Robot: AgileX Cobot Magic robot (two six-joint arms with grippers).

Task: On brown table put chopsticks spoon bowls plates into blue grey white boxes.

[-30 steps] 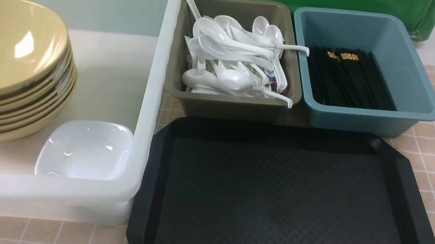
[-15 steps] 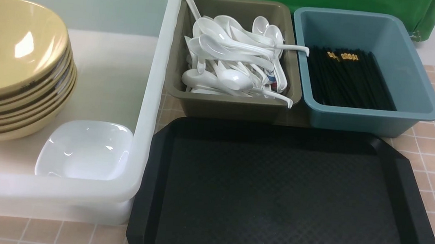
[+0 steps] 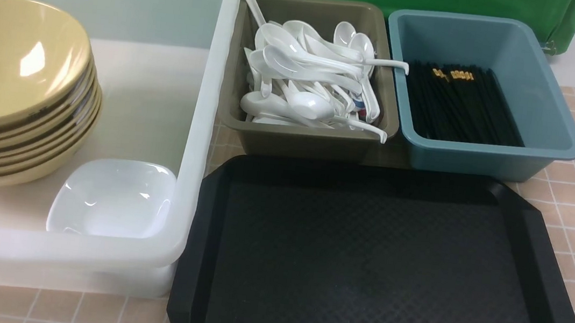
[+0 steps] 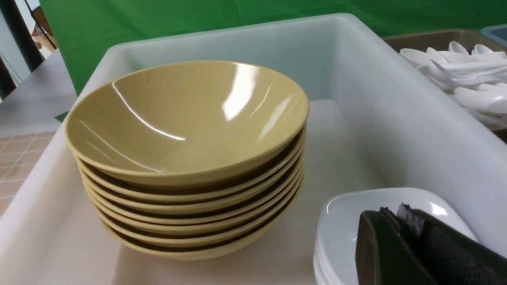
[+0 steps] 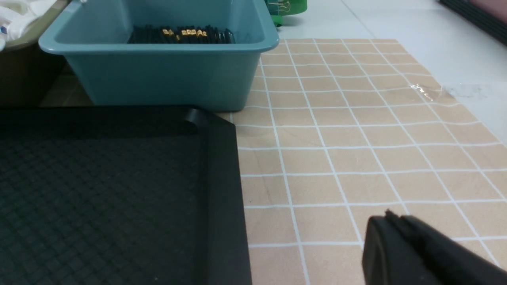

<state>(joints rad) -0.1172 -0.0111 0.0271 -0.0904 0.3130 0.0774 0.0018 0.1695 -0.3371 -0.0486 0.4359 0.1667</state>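
- Your stacked mustard-yellow glossy bowls (image 3: 11, 92) and small white rounded-square plates (image 3: 112, 198) sit inside the translucent white tub (image 3: 205, 119).
- White soup spoons (image 3: 307, 85) fill the grey-brown bin (image 3: 300, 141); black chopsticks (image 3: 458, 108) lie in the teal-blue bin (image 3: 482, 159).
- Left gripper (image 4: 400, 237) and right gripper (image 5: 396, 241) each look clenched, holding nothing.

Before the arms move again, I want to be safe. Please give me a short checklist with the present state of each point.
1. Black tray free of tableware: ok.
2. Yellow bowls stacked in white tub: ok.
3. White spoons in grey-brown bin: ok, some handles overhang the rim.
4. Black chopsticks in teal-blue bin: ok.
5. Left end effector open or shut: cannot tell.
6. Right end effector holding nothing: cannot tell.
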